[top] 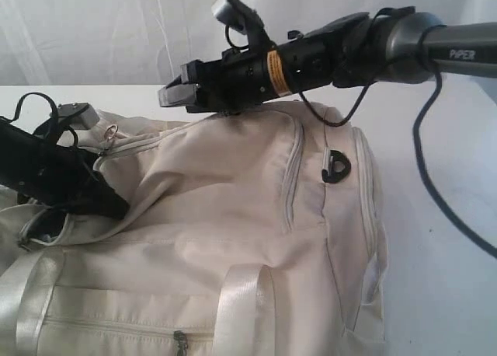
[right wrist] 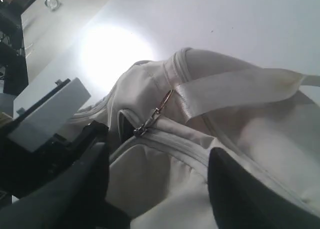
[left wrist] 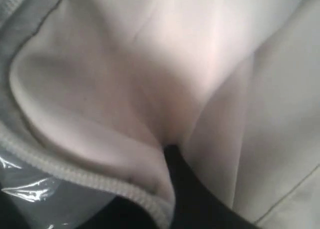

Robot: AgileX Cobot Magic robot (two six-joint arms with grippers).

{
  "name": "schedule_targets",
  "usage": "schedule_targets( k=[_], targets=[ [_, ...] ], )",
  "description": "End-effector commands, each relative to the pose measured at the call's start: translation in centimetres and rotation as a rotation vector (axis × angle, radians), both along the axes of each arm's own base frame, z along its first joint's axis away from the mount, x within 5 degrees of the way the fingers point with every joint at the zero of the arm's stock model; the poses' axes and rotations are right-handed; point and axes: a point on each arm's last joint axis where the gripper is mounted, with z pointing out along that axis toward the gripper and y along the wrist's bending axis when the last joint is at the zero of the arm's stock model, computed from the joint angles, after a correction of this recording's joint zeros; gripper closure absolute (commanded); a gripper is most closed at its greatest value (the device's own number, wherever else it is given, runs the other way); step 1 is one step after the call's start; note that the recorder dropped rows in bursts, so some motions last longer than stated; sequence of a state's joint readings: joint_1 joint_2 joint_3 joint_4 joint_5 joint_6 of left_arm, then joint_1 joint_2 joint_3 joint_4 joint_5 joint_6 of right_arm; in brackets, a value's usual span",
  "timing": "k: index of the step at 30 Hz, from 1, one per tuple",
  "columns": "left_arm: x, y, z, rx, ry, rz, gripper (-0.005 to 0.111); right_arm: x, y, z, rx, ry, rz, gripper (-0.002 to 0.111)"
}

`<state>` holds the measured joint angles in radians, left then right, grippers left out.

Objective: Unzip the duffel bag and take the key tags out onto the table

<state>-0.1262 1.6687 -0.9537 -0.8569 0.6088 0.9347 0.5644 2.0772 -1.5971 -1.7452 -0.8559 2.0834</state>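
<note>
The cream duffel bag (top: 233, 216) fills the front of the exterior view, lying on the white table (top: 450, 216). My left gripper (top: 116, 207) is at the bag's left end, shut on a fold of its fabric beside an open zipper edge (left wrist: 75, 175). One black finger (left wrist: 187, 194) shows against the cloth (left wrist: 150, 64). My right gripper (top: 175, 94) hovers over the top of the bag, open, with nothing between its fingers (right wrist: 95, 184). Just beyond them a metal zipper pull (right wrist: 155, 114) lies by a satin strap (right wrist: 240, 86). The key tags are hidden.
Clear plastic (left wrist: 22, 189) shows inside the opened pocket. A dark pull (top: 335, 165) hangs on a side pocket, and another zipper pull (top: 181, 342) sits near the front edge. The right arm's cable (top: 435, 193) droops over the table. Bare tabletop (right wrist: 210, 19) lies beyond the bag.
</note>
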Motion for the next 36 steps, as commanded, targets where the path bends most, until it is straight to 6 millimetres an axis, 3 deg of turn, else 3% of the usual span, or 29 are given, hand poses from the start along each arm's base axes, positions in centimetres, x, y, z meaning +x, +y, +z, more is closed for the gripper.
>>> schedule_targets(
  k=[1,9,20,30,36],
  targets=[
    [-1.0,-0.5,0.0,-0.050,0.058,-0.047,0.107,-0.6,2.7,-0.1,0.020,-0.027,0.064,0.053],
    [-1.0,-0.6,0.1,-0.061,0.067,-0.049,0.107,-0.3,6.5,-0.5,0.023,-0.082,0.018,0.053],
    [-1.0,-0.6,0.1,-0.068,0.064,-0.048,0.107,0.4,8.5,-3.9,-0.015,-0.080,-0.021,0.053],
    [-0.9,-0.7,0.3,-0.091,0.049,-0.047,0.107,0.8,8.9,-6.4,-0.037,-0.040,-0.061,0.055],
    [-0.9,-0.8,0.3,-0.092,0.050,-0.049,0.107,-0.4,9.8,-6.8,-0.011,0.007,-0.012,0.059]
  ],
)
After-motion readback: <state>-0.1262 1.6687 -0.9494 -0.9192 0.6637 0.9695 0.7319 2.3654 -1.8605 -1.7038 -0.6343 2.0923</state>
